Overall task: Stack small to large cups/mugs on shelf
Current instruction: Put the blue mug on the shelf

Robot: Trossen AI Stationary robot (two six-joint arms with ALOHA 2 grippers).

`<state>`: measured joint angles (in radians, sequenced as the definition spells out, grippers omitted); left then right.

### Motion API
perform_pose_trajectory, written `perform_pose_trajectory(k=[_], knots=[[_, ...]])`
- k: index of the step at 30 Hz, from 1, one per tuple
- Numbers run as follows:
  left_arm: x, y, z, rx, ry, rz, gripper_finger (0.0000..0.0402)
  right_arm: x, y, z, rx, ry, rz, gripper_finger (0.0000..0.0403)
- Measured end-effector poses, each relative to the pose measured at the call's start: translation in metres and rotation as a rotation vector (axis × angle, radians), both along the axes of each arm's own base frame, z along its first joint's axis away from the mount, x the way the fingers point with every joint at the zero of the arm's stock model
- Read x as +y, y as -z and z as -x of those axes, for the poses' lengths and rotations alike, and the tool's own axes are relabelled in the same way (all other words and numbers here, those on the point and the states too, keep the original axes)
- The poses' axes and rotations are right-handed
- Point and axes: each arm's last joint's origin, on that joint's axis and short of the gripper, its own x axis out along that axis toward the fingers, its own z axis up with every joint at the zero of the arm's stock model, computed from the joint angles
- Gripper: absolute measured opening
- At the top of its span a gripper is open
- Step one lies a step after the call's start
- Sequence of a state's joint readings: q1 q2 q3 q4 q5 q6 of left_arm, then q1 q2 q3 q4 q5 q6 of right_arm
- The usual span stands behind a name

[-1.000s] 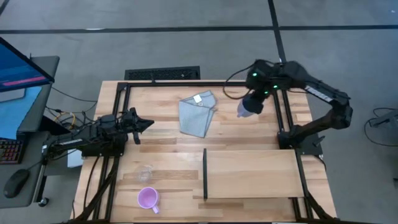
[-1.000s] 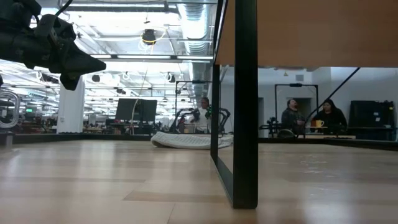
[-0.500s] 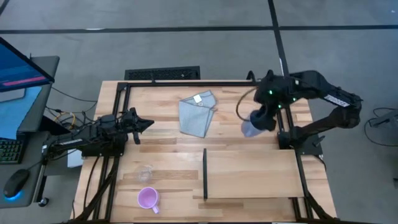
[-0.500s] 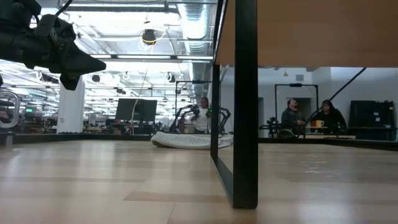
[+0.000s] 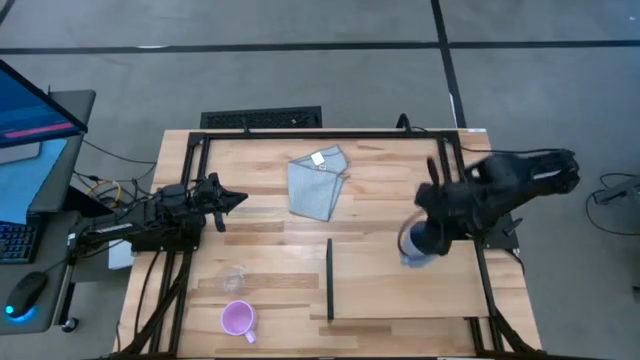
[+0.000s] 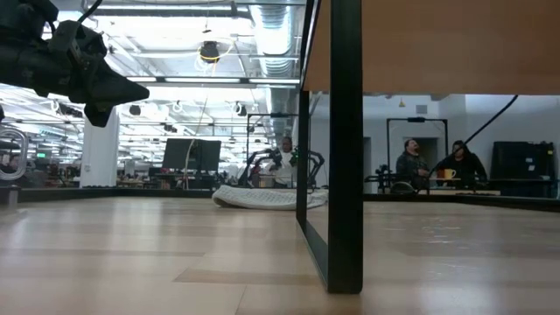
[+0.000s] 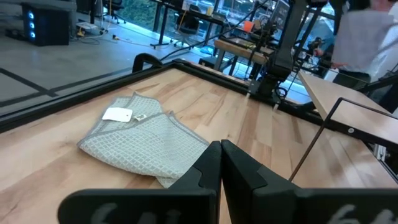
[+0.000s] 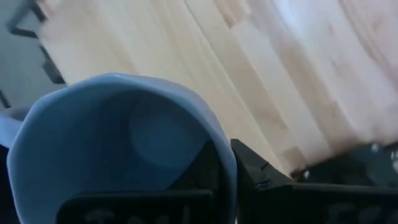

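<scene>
while clamped on the rim, right gripper [image 5: 428, 238] held grey-blue mug [image 8: 118, 143].
mug hung over shelf [image 5: 400, 290]; left gripper [image 7: 219, 163] shut, idle.

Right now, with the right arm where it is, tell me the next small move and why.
Probably lower the grey-blue mug onto the shelf and release it. The right pincer is shut on the mug's rim and holds it over the shelf's far edge. The pink mug and clear cup wait on the table, and the left pincer is idle.
</scene>
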<state>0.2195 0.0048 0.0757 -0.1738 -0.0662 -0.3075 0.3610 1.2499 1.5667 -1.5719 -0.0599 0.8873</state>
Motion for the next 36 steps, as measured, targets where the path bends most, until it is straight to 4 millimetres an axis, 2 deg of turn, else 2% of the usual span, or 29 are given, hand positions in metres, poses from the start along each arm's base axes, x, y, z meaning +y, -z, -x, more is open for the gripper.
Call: perform_pose_trajectory(k=[13,19,28,33,36], knots=[[0.0,0.0,0.0,0.001,0.0,0.0,0.0,0.05,0.028,0.029,0.168,0.192,-0.03,0.0029],[0.0,0.0,0.0,0.001,-0.001,0.0,0.0,0.069,0.031,0.048,0.227,0.285,-0.066,0.0029],[0.0,0.0,0.0,0.001,-0.001,-0.001,0.0,0.086,0.031,0.071,0.23,0.414,-0.076,0.0029],[0.0,0.0,0.0,0.001,-0.002,0.0,0.0,0.088,0.053,0.081,0.31,0.476,-0.019,0.0029],[0.0,0.0,0.0,0.001,-0.001,-0.001,0.0,0.087,0.058,0.084,0.311,0.471,-0.016,0.0029]])
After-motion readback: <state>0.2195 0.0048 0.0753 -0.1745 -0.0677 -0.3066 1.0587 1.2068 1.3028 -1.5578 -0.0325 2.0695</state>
